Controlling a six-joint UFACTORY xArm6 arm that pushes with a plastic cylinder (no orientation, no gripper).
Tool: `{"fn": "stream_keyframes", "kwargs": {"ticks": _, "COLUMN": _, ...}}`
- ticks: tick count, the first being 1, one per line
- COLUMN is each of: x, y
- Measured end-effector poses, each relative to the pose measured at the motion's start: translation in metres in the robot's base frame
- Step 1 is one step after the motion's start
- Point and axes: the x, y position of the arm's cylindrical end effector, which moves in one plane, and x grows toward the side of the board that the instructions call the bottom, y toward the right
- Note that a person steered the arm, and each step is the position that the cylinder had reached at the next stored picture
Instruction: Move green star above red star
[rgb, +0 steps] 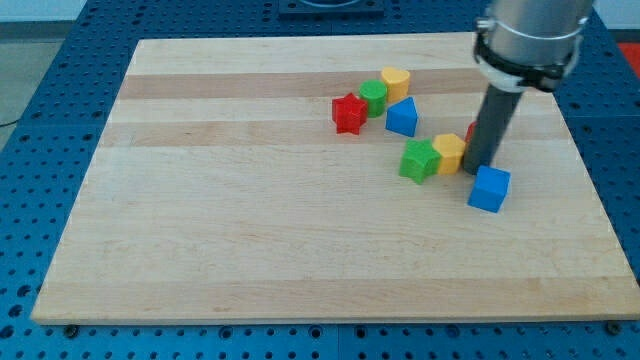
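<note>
The green star (419, 160) lies right of the board's middle, touching a yellow block (450, 153) on its right. The red star (348, 113) lies up and to the left of it, next to a green cylinder (374, 96). My tip (473, 168) stands just right of the yellow block and just above-left of a blue cube (489, 188). The tip does not touch the green star; the yellow block is between them.
A yellow block (396, 81) and a blue block (402, 117) sit by the green cylinder. A red block (470, 132) peeks out behind the rod. The wooden board (250, 220) lies on a blue perforated table.
</note>
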Motion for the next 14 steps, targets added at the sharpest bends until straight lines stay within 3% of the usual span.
{"fn": "stream_keyframes", "kwargs": {"ticks": 5, "x": -0.012, "y": -0.183}}
{"fn": "stream_keyframes", "kwargs": {"ticks": 7, "x": -0.059, "y": -0.234}}
{"fn": "stream_keyframes", "kwargs": {"ticks": 8, "x": -0.054, "y": -0.242}}
{"fn": "stream_keyframes", "kwargs": {"ticks": 9, "x": 0.025, "y": -0.230}}
{"fn": "stream_keyframes", "kwargs": {"ticks": 10, "x": 0.043, "y": -0.179}}
{"fn": "stream_keyframes", "kwargs": {"ticks": 14, "x": -0.096, "y": -0.181}}
